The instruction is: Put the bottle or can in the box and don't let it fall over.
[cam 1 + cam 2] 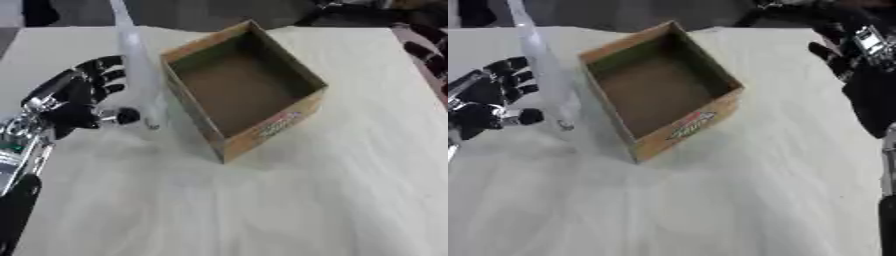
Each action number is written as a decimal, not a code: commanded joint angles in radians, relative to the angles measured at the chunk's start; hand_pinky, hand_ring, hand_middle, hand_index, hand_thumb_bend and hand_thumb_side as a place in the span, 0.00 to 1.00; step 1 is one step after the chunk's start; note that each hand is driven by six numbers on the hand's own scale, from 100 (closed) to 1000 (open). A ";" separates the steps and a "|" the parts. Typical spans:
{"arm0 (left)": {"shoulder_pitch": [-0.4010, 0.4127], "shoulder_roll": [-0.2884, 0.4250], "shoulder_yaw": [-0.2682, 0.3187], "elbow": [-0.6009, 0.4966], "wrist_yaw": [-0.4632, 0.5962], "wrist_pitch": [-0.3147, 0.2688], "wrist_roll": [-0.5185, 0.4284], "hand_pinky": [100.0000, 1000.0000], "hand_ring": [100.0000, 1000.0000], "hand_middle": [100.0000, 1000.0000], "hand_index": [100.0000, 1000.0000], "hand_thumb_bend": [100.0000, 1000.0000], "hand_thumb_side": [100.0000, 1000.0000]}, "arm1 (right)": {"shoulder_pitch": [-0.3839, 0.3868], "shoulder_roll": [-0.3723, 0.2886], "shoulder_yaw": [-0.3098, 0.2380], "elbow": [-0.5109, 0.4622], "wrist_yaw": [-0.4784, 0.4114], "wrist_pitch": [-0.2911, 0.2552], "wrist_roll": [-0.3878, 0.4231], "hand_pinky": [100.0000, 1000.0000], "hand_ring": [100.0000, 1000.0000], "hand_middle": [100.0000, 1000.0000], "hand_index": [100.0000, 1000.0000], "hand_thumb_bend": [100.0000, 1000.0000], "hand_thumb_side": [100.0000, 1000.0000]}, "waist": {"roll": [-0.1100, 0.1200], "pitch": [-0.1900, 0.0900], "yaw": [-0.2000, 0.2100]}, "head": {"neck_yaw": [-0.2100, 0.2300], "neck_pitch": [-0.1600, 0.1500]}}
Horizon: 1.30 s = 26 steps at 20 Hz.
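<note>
Clear bottle (138, 65) beside left hand (83, 97), outside logo-printed box (262, 131)

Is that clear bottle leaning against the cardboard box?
Apart. The left eye view shows a strip of table between the bottle and the box's left wall; the left hand is at the bottle.

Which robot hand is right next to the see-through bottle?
The left hand, black with silver joints, fingers spread open beside the tall clear plastic bottle, left of the brown cardboard box. The right hand stays far off at the table's right edge.
</note>
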 commanded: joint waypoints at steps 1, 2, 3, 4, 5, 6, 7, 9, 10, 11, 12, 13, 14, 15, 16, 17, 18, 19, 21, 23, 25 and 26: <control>-0.029 0.006 -0.001 0.010 0.007 -0.005 -0.012 1.00 1.00 1.00 0.88 0.81 0.01 | -0.012 -0.011 0.001 -0.007 0.004 -0.003 0.004 0.97 1.00 1.00 0.84 0.00 0.48 | 0.000 -0.014 -0.003 | 0.002 -0.009; -0.034 0.005 -0.003 0.014 0.007 -0.006 -0.017 1.00 1.00 1.00 0.88 0.81 0.01 | -0.013 -0.011 0.001 -0.007 0.004 -0.003 0.005 0.97 1.00 1.00 0.84 0.00 0.48 | 0.000 -0.013 -0.004 | 0.002 -0.009; -0.038 0.003 -0.004 0.018 0.007 -0.006 -0.021 1.00 1.00 1.00 0.88 0.81 0.01 | -0.013 -0.011 0.001 -0.007 0.004 -0.003 0.005 0.97 1.00 1.00 0.84 0.00 0.48 | -0.001 -0.013 -0.005 | 0.003 -0.010; -0.042 0.002 -0.005 0.021 0.008 -0.005 -0.025 1.00 1.00 1.00 0.88 0.81 0.01 | -0.014 -0.011 0.001 -0.007 0.004 -0.003 0.006 0.97 1.00 1.00 0.84 0.00 0.48 | -0.001 -0.012 -0.006 | 0.003 -0.010; -0.045 0.000 -0.006 0.024 0.009 -0.005 -0.028 1.00 1.00 1.00 0.88 0.81 0.01 | -0.014 -0.010 0.001 -0.007 0.004 -0.003 0.006 0.97 1.00 1.00 0.84 0.00 0.48 | -0.001 -0.012 -0.007 | 0.003 -0.010; -0.050 -0.002 -0.007 0.026 0.009 -0.005 -0.030 1.00 1.00 1.00 0.88 0.81 0.01 | -0.014 -0.010 0.001 -0.007 0.004 -0.003 0.006 0.97 1.00 1.00 0.84 0.00 0.48 | -0.001 -0.012 -0.008 | 0.004 -0.011; -0.055 -0.004 -0.008 0.027 0.009 -0.005 -0.031 1.00 1.00 1.00 0.88 0.81 0.02 | -0.015 -0.010 0.002 -0.006 0.004 -0.003 0.007 0.97 1.00 1.00 0.84 0.00 0.48 | -0.001 -0.011 -0.009 | 0.004 -0.012; -0.066 -0.007 -0.007 0.030 -0.001 -0.010 -0.024 1.00 1.00 1.00 0.87 0.82 0.00 | -0.015 -0.009 0.002 -0.006 0.004 -0.003 0.008 0.97 1.00 1.00 0.84 0.00 0.48 | -0.001 -0.011 -0.010 | 0.005 -0.014; -0.072 -0.009 -0.007 0.030 -0.017 -0.018 -0.014 1.00 1.00 1.00 0.87 0.83 0.00 | -0.016 -0.009 0.002 -0.006 0.004 -0.002 0.008 0.97 1.00 1.00 0.84 0.00 0.48 | -0.001 -0.011 -0.011 | 0.006 -0.015; -0.076 -0.012 -0.007 0.033 -0.032 -0.026 -0.003 1.00 1.00 1.00 0.87 0.83 0.00 | -0.016 -0.009 0.003 -0.005 0.004 -0.002 0.009 0.97 1.00 1.00 0.84 0.00 0.48 | -0.001 -0.011 -0.011 | 0.006 -0.016; -0.080 -0.016 -0.007 0.038 -0.045 -0.034 0.007 1.00 1.00 1.00 0.86 0.83 0.00 | -0.017 -0.008 0.003 -0.005 0.004 -0.002 0.009 0.97 1.00 1.00 0.84 0.00 0.48 | -0.001 -0.011 -0.012 | 0.006 -0.018; -0.083 -0.019 -0.008 0.043 -0.056 -0.040 0.015 1.00 1.00 1.00 0.86 0.83 0.00 | -0.017 -0.008 0.004 -0.005 0.004 -0.002 0.010 0.97 1.00 1.00 0.84 0.00 0.48 | -0.001 -0.011 -0.013 | 0.007 -0.019; -0.086 -0.023 -0.010 0.049 -0.062 -0.044 0.021 1.00 1.00 1.00 0.86 0.83 0.00 | -0.018 -0.008 0.004 -0.005 0.004 -0.002 0.011 0.97 1.00 1.00 0.84 0.00 0.48 | -0.001 -0.011 -0.013 | 0.008 -0.021; -0.089 -0.027 -0.012 0.055 -0.067 -0.048 0.024 1.00 1.00 1.00 0.86 0.83 0.00 | -0.018 -0.008 0.004 -0.004 0.004 -0.002 0.011 0.97 1.00 1.00 0.84 0.00 0.48 | -0.001 -0.011 -0.014 | 0.009 -0.022; -0.092 -0.030 -0.014 0.060 -0.069 -0.050 0.026 1.00 1.00 1.00 0.86 0.83 0.00 | -0.018 -0.007 0.004 -0.004 0.004 -0.002 0.011 0.97 1.00 1.00 0.84 0.00 0.48 | -0.001 -0.011 -0.014 | 0.010 -0.023; -0.093 -0.033 -0.015 0.064 -0.071 -0.053 0.026 1.00 1.00 1.00 0.85 0.83 0.00 | -0.019 -0.007 0.004 -0.004 0.004 -0.002 0.012 0.97 1.00 1.00 0.84 0.00 0.48 | -0.001 -0.011 -0.015 | 0.010 -0.023; -0.095 -0.035 -0.017 0.067 -0.074 -0.055 0.026 1.00 1.00 1.00 0.85 0.83 0.00 | -0.019 -0.007 0.004 -0.004 0.004 -0.002 0.012 0.97 1.00 1.00 0.84 0.00 0.48 | -0.001 -0.011 -0.015 | 0.011 -0.024; -0.097 -0.036 -0.018 0.070 -0.076 -0.057 0.025 1.00 1.00 1.00 0.85 0.83 0.00 | -0.019 -0.007 0.004 -0.004 0.003 -0.002 0.012 0.97 1.00 1.00 0.84 0.00 0.48 | -0.001 -0.011 -0.016 | 0.012 -0.024; -0.100 -0.040 -0.020 0.077 -0.081 -0.061 0.025 1.00 1.00 1.00 0.83 0.84 0.00 | -0.020 -0.007 0.004 -0.004 0.003 -0.002 0.013 0.97 1.00 1.00 0.84 0.00 0.48 | -0.002 -0.010 -0.016 | 0.013 -0.025; -0.104 -0.045 -0.021 0.085 -0.086 -0.067 0.030 1.00 1.00 1.00 0.82 0.84 0.00 | -0.020 -0.006 0.005 -0.003 0.003 -0.002 0.013 0.97 1.00 1.00 0.84 0.00 0.48 | -0.002 -0.010 -0.017 | 0.015 -0.025; -0.108 -0.051 -0.023 0.094 -0.092 -0.077 0.040 1.00 1.00 1.00 0.80 0.85 0.00 | -0.021 -0.005 0.005 -0.003 0.003 -0.002 0.014 0.97 1.00 1.00 0.84 0.00 0.48 | -0.003 -0.009 -0.018 | 0.017 -0.025; -0.110 -0.054 -0.024 0.098 -0.094 -0.082 0.047 1.00 1.00 1.00 0.79 0.85 0.00 | -0.021 -0.005 0.005 -0.003 0.003 -0.002 0.015 0.97 1.00 1.00 0.84 0.00 0.48 | -0.003 -0.008 -0.019 | 0.018 -0.026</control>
